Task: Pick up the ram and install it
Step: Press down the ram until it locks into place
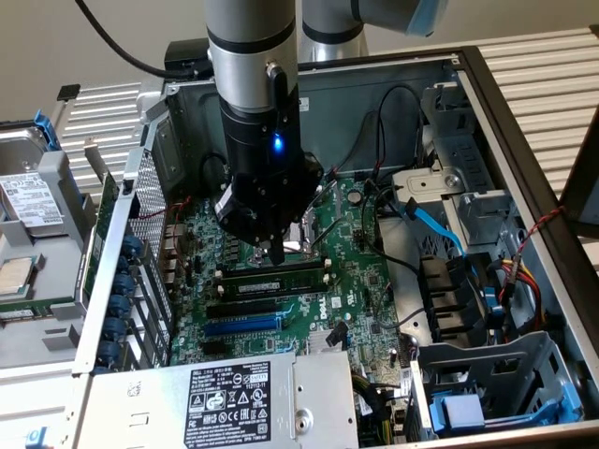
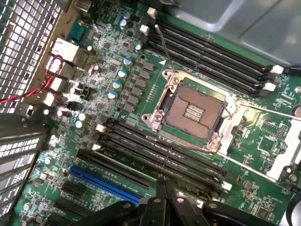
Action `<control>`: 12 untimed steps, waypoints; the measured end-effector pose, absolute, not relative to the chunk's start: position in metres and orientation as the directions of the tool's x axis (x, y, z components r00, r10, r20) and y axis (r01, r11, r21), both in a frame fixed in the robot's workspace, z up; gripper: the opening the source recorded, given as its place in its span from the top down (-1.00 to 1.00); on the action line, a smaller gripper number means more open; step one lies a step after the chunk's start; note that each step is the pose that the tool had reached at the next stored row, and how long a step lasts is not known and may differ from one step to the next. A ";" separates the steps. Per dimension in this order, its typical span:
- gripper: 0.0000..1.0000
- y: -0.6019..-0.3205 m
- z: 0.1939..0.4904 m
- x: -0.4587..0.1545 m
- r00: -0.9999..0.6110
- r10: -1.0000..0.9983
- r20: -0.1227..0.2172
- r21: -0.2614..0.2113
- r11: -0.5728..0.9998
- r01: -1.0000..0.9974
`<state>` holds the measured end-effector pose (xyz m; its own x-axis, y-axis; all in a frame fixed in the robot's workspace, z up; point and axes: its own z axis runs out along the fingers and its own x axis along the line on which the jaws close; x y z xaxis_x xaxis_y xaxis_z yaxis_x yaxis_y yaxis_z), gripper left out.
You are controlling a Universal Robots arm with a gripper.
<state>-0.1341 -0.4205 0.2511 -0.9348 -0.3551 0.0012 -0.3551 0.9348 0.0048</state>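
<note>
While the gripper (image 1: 271,251) hung low inside the open computer case (image 1: 487,103), its jaws were clenched together with nothing between them, the closed tips showing as a dark wedge in the wrist view (image 2: 162,195). Directly under the fingertips in the exterior view lay the ram (image 1: 270,278), a dark green strip seated lengthwise in a memory slot on the motherboard (image 1: 360,281), just beside the jaws and not gripped. From the wrist view, the black memory slots (image 2: 160,153) ran just ahead of the jaws, with the blue expansion slot (image 2: 103,183) beside them; whether a module sat in any slot could not be told there. Beyond those slots sat the open CPU socket (image 2: 195,113), its gold contact field plain in the wrist view, while the arm hid most of it in the exterior view. Farther off, a second bank of black slots (image 2: 211,59) lay past the socket. Farthest from the jaws, the exterior view gave the power supply (image 1: 234,398) and a hard drive (image 1: 28,201) outside the case.
</note>
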 end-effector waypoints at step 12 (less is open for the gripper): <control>0.79 -0.421 0.251 -0.134 -0.981 -0.195 0.001 0.005 0.981 -0.195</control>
<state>-0.1341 -0.4205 0.2512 -0.9808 -0.1952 0.0013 -0.1951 0.9808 0.0047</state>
